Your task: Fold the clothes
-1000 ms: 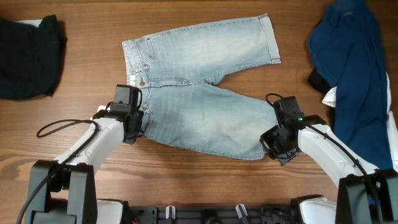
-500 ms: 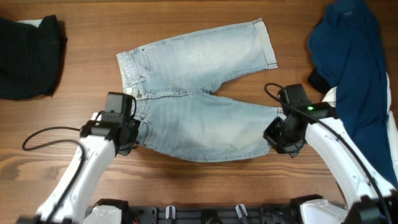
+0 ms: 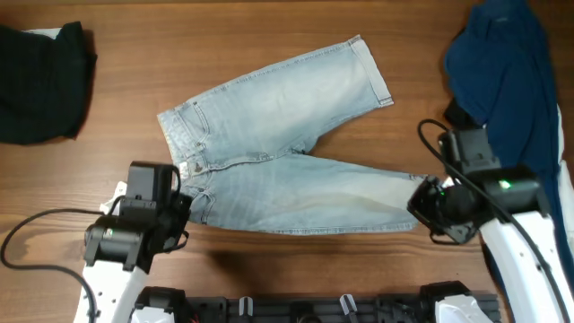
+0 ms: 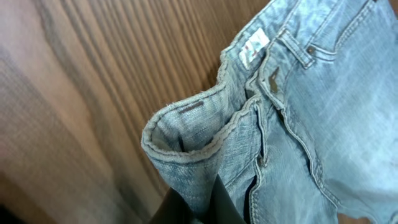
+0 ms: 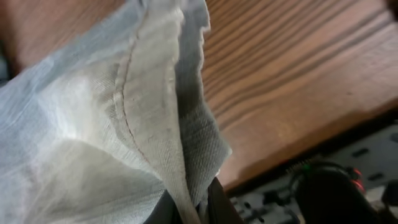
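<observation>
Denim shorts are stretching between the left gripper, clamping the waistband, and the right gripper, pinching a cuff; excess tension may be loosening either pinch.

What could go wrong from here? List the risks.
The left gripper and right gripper each pinch only a thin edge of the shorts; heavy denim may slip out. The right arm sits close to the blue garment and could snag it. The legs lie splayed, so a fold may land crooked.
</observation>
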### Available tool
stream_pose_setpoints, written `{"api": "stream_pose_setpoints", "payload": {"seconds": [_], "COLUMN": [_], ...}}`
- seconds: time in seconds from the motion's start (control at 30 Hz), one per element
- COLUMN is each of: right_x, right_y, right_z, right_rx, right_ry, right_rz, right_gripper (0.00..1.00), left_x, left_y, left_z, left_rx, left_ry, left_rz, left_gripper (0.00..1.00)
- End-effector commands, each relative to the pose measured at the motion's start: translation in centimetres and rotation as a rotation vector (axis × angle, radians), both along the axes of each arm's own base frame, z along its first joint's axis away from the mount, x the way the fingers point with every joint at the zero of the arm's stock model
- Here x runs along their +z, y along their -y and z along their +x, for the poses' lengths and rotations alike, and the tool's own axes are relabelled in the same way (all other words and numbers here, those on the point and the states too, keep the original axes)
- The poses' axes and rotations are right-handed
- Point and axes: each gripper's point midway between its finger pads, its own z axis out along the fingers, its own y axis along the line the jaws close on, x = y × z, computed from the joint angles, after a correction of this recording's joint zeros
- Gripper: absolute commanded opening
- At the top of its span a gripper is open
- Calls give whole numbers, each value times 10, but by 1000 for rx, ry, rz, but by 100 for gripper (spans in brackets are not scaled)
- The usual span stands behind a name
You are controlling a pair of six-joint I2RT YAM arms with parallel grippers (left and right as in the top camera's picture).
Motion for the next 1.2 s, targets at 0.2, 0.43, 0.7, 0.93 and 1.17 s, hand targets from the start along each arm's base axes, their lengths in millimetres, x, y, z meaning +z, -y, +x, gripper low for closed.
{"api": "stream_pose_setpoints", "payload": {"seconds": [0.2,0.43,0.7,0.93,1.17], "right_x": [40,-4,-42,-40,-47], "right_y": [14,6,-4,-10,-17], "right_z": [61,134,209,257,287], "right_rx": [104,162,216,232,244], "right_ry": [271,258,359,518,609], "right_rz": [-97,-105,-102,-109,-89], "right_gripper": [4,4,4,4,4], "left_x": [15,18,4,-8,-14], "left_y": [-11,-17,-14,-11,-8], "left_z": [8,44,105,149,176], "left_rx": [21,49,64,77,84], "left_ry": [78,160,238,317,380], "left_rz": [49,93,105,105,99], "left_gripper": [4,4,4,4,4]}}
